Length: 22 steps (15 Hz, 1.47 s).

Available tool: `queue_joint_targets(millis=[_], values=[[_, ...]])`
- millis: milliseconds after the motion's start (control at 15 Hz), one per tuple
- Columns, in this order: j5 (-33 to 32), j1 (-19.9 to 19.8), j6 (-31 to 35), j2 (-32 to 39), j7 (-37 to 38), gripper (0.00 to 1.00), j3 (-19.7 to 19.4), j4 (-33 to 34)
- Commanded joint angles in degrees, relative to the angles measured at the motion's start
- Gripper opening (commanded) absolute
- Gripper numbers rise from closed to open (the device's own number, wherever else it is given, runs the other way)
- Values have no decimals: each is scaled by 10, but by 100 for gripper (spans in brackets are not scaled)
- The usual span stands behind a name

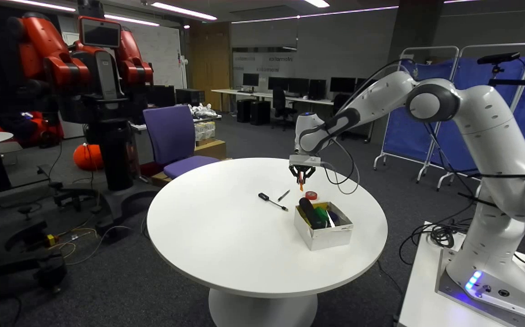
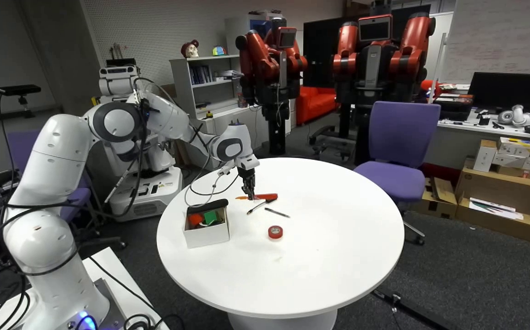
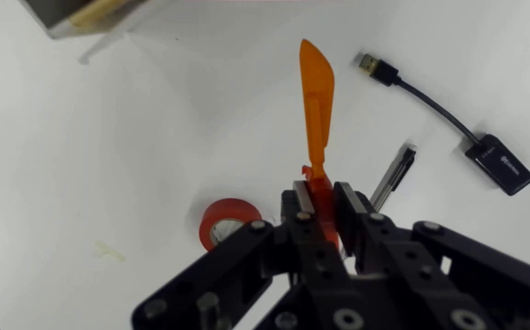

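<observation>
Poised above round white table (image 1: pixel 226 240), near open-topped white box (image 1: pixel 332 238). Pinching, with gripper (image 3: pixel 324 190), a red-handled orange knife (image 3: pixel 318 133): grasped, seemingly lifted clear, not yet released. Hovering near USB adapter (image 3: pixel 498 162), red tape roll (image 3: pixel 231 209), pen (image 3: pixel 393 179).

- Grey rectangular glass panel in the back wall (image 1: pixel 264 63), in an exterior view: the word "informatics" was read, mirror-reversed and repeated across the pane in staggered rows.
- Black rectangular plastic adapter housing (image 3: pixel 500 164) on a short black cable (image 3: pixel 439 109), wrist view: a small round pale emblem stood beside a line of pale lettering, with a smaller line nearer the cable end; both were too blurred to read.
- Broad white whiteboard (image 2: pixel 503 43), in an exterior view: rows of faint reddish handwriting, illegible.
- Stacked small white cardboard boxes (image 2: pixel 514 147), same view: printed labels, too small to read.
</observation>
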Motion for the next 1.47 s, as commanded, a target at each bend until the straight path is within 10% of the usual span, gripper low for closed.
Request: queue_joint_targets(millis=[0, 600, 1400], values=[[-45, 30, -34, -107, 54, 5, 1, -114], [-112, 55, -97, -240, 216, 5, 81, -293], [-117, 36, -83, -239, 225, 5, 115, -333]])
